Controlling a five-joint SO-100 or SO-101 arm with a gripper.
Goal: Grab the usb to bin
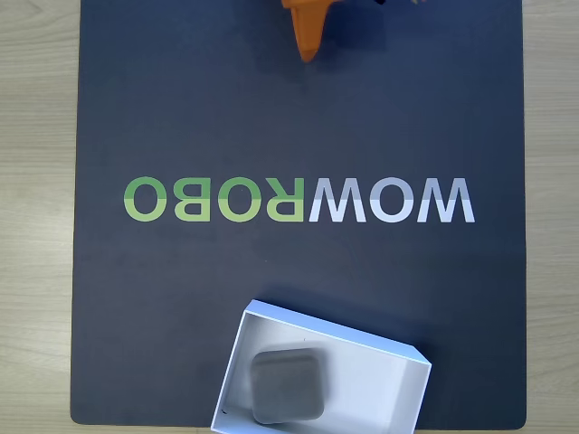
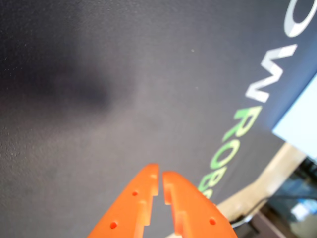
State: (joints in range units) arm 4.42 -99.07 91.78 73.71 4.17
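Already usb [image 1: 288, 386] inside bin [image 1: 380, 348], tool [image 2: 161, 177] empty.

I see gripper [image 2: 161, 179]: bright orange plastic fingers [image 2: 190, 206], tapered, stepped inner edges, small round holes along each; orange tip, top of fixed view.

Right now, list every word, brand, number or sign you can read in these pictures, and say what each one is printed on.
"WOWROBO": printed on the dark mat, upside down in the fixed view, "WOW" in white, "ROBO" in green.
"OW ROB": part of the same print on the mat in the wrist view, cut off and blurred.
White bin, grey usb and orange gripper: no text visible.
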